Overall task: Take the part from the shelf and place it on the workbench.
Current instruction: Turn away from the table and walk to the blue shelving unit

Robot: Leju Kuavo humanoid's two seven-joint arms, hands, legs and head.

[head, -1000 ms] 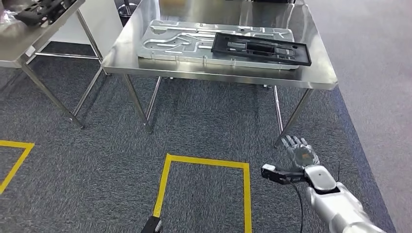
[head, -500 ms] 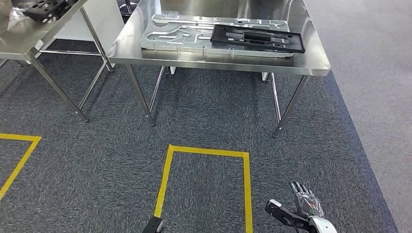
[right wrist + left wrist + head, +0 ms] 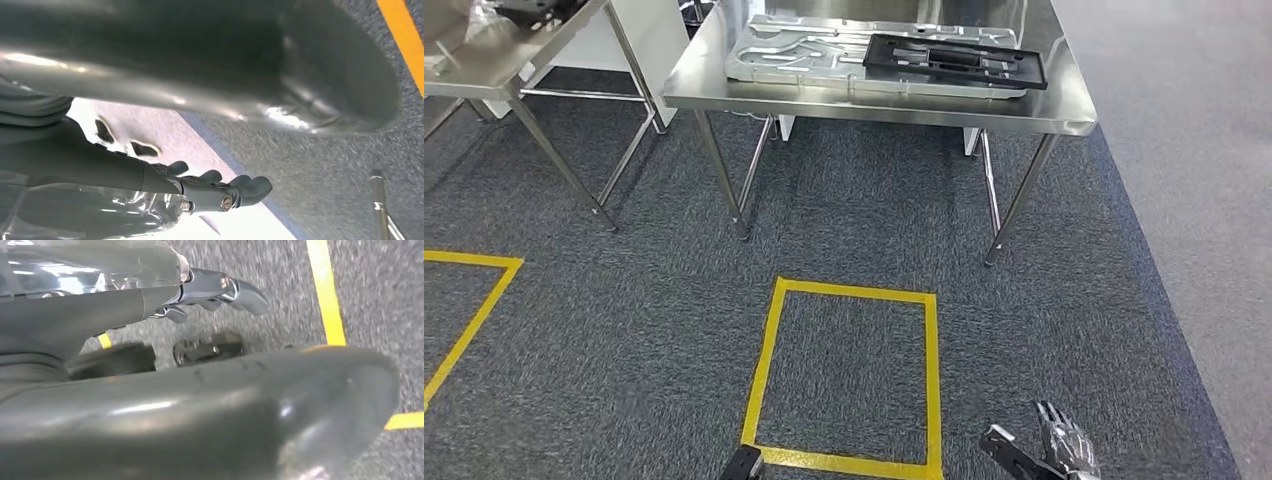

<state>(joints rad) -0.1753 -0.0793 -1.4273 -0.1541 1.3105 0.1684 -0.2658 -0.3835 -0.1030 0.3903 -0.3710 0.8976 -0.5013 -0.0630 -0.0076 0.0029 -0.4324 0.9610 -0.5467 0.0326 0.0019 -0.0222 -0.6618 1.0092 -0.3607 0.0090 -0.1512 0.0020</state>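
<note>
A flat black framed part (image 3: pixel 954 58) lies on a silver profiled plate (image 3: pixel 789 52) on the steel workbench (image 3: pixel 874 105) ahead of me. My right hand (image 3: pixel 1056 452) hangs low at the picture's lower edge, fingers spread and holding nothing; the right wrist view shows its fingers (image 3: pixel 225 190) stretched out over the floor. The tip of my left wrist's camera mount pokes in at the bottom edge. In the left wrist view my left hand's fingers (image 3: pixel 222 287) are extended with nothing in them, above the carpet.
A second steel table (image 3: pixel 494 55) stands at the far left with a dark part (image 3: pixel 524 8) on it. A yellow tape square (image 3: pixel 849 295) marks the dark carpet before the workbench, more tape (image 3: pixel 469 310) at left. Lighter floor (image 3: pixel 1204 150) runs along the right.
The whole picture has shifted, so the camera moved: the workbench sits higher and farther. My right arm has dropped from mid-picture to the bottom edge, hand still holding nothing.
</note>
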